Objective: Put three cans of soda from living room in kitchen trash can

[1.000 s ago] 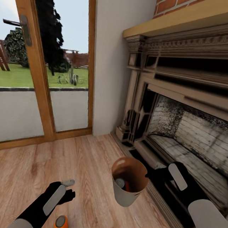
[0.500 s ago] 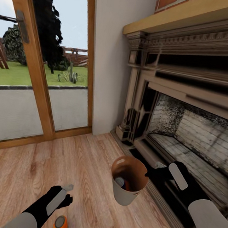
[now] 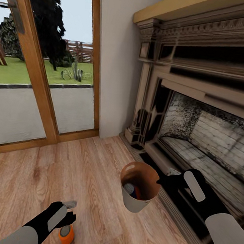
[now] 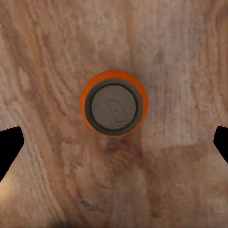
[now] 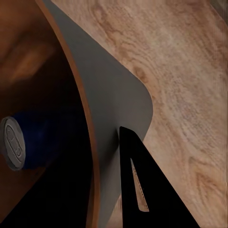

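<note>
Standing upright on the wood floor, an orange can shows its dull silver top with a pull tab; in the left wrist view the can is seen straight from above, a bright orange ring around the grey lid. It sits in the lower left of the head view, well away from the fireplace and the glass door.

The left gripper hangs just above the can, its jaws spread wide: in the left wrist view the two dark fingertips lie far apart on either side of the can, touching nothing.

The bin is pale grey outside and brown inside, tapered, and held off the floor, tilted toward the camera, beside the hearth edge. Inside it lie a dark blue can with a silver top and, next to it, a sliver of another orange can. The right wrist view shows the blue can lying on its side against the brown inner wall.

The right gripper is clamped on the bin rim nearest the fireplace; in the right wrist view one dark finger presses against the grey outer wall of the bin, while the other finger is lost in the dark interior.
</note>
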You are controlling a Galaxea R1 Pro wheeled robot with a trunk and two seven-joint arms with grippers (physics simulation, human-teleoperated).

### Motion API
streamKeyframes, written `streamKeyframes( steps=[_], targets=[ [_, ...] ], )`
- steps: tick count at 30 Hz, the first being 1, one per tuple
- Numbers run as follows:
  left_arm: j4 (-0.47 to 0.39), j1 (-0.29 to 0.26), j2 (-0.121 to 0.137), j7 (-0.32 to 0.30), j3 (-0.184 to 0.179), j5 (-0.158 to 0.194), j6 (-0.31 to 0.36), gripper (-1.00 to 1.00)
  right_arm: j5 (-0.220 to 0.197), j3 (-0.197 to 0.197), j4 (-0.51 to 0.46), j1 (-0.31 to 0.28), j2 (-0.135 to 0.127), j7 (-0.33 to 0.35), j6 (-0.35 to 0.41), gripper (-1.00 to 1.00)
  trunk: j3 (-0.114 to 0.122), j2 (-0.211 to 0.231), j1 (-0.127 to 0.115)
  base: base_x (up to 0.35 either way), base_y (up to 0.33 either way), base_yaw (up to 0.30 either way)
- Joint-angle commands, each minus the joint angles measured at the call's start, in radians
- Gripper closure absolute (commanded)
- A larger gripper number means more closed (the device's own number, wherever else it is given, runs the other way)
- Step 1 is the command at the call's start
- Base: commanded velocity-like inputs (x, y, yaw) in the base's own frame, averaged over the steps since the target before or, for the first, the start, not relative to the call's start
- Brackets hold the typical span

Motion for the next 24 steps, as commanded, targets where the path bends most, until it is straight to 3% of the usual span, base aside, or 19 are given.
streamKeyframes(
  steps=[1,8,11,15,24],
  targets=[
    [0.000,0.000,0.000,0.000,0.000,-0.001,0.000,-1.00,-0.027,0.000,-0.002,0.000,-0.001,0.004,0.000,1.00,-0.004,0.000,0.000,0.000,0.000,0.000],
    [0.000,-0.005,0.009,-0.004,0.004,-0.004,-0.003,-1.00,-0.029,-0.001,-0.024,0.001,-0.008,0.004,0.000,1.00,-0.031,-0.002,0.003,0.000,0.000,0.000],
    [0.000,-0.009,0.018,-0.005,0.005,-0.004,-0.011,-1.00,-0.036,-0.001,-0.094,0.022,-0.041,0.005,0.000,1.00,-0.043,-0.003,0.005,0.000,0.000,0.000],
    [0.000,-0.010,0.019,-0.005,0.005,-0.004,-0.027,-1.00,-0.039,-0.002,-0.130,0.035,-0.056,0.005,0.000,1.00,-0.058,-0.004,0.007,0.000,0.000,0.000],
    [-0.001,-0.029,0.012,-0.019,0.003,-0.002,-0.031,-1.00,-0.040,-0.002,-0.138,0.038,-0.062,0.005,0.000,1.00,-0.093,-0.006,0.011,0.000,0.000,0.000]
  ],
)
